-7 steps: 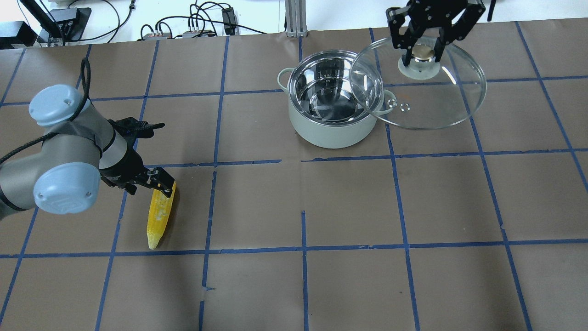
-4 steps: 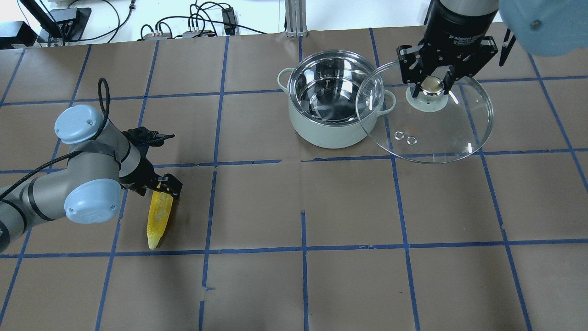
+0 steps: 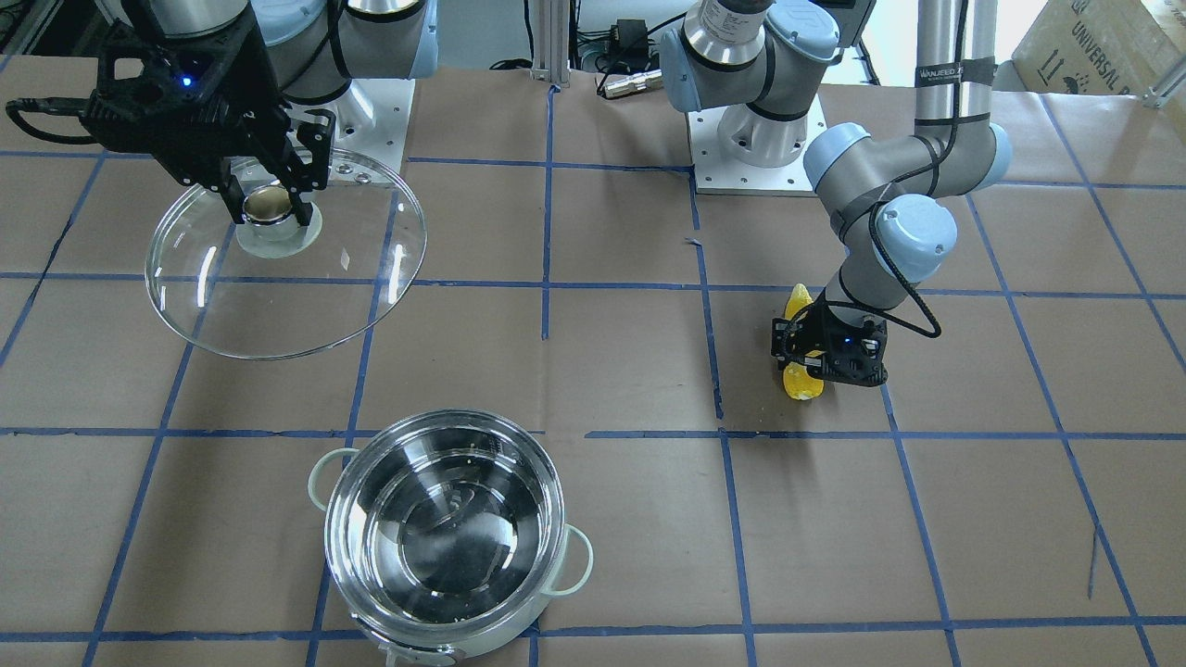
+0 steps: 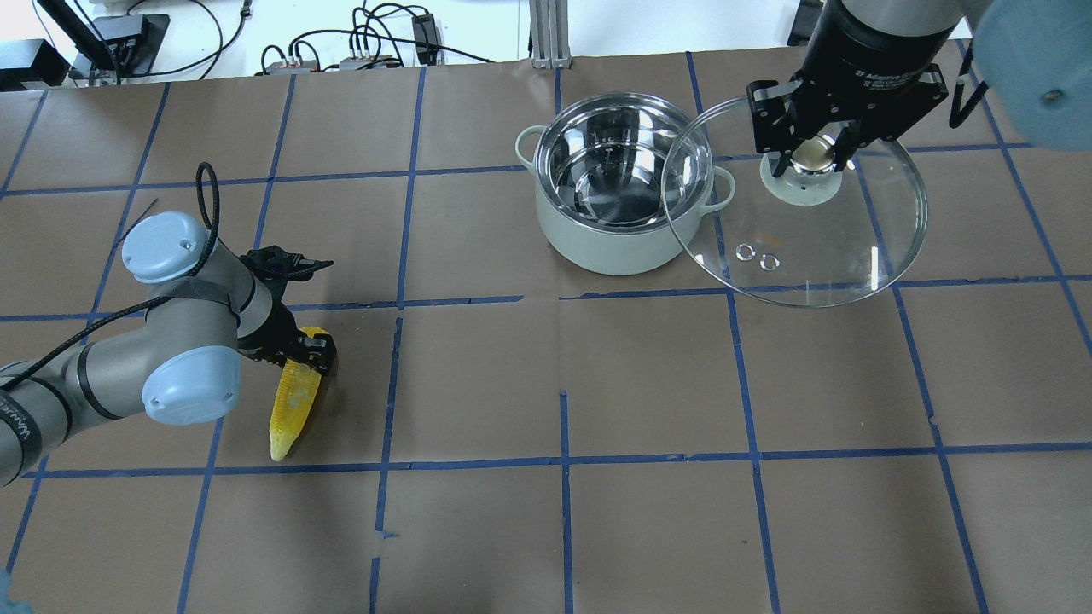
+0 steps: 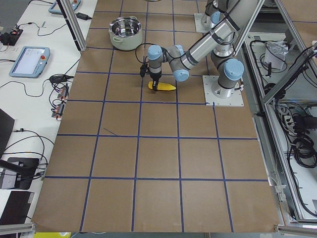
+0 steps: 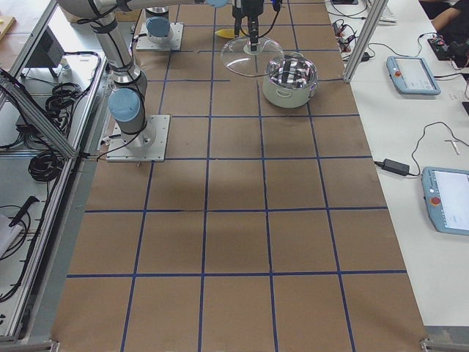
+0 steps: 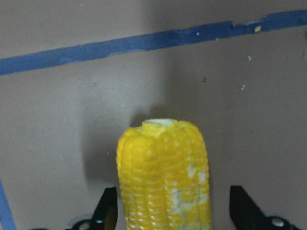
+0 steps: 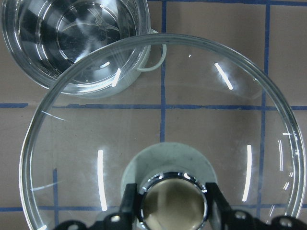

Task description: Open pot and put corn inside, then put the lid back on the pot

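The pot (image 4: 597, 247) stands open and empty at the far middle of the table; it also shows in the front view (image 3: 326, 533). My right gripper (image 4: 809, 158) is shut on the knob of the glass lid (image 4: 819, 247) and holds it in the air to the right of the pot, its edge overlapping the pot's rim. The lid also shows in the right wrist view (image 8: 163, 134). The corn (image 4: 290, 409) lies on the table at the left. My left gripper (image 4: 309, 351) is open, its fingers either side of the corn's thick end (image 7: 163, 177), with gaps.
The table is brown paper with a blue tape grid (image 4: 563, 426). Cables and boxes (image 4: 358, 51) lie beyond the far edge. The arms' base plates (image 3: 755, 148) sit at the robot's side of the table.
My right gripper has carried the lid rightward and toward the robot, farther off the pot. My left arm has moved in over the corn's thick end; the corn has barely moved.
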`<move>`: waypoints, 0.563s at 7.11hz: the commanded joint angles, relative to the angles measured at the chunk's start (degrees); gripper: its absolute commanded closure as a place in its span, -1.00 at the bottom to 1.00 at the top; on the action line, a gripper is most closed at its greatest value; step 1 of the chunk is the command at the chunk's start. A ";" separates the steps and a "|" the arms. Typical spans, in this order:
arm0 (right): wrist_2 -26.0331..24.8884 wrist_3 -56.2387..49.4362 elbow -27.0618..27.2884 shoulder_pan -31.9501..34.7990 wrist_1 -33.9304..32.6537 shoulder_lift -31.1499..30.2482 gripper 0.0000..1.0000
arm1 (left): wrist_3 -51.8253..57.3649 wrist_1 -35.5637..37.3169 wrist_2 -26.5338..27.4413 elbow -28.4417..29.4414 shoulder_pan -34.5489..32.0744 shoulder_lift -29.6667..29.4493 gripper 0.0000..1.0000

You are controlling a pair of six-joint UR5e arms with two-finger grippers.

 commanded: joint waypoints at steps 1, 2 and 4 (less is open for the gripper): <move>0.58 -0.01 0.03 -0.10 -0.21 -0.06 0.53 | -3.48 -0.82 0.02 2.35 -0.98 1.04 0.75; 0.58 -0.01 0.12 -0.10 -0.12 -0.06 0.53 | -7.33 -5.79 -0.50 4.98 -2.46 1.92 0.76; 0.49 -0.10 0.12 -0.10 -0.03 -0.15 0.53 | -14.62 -15.61 -0.59 14.87 -10.43 2.72 0.76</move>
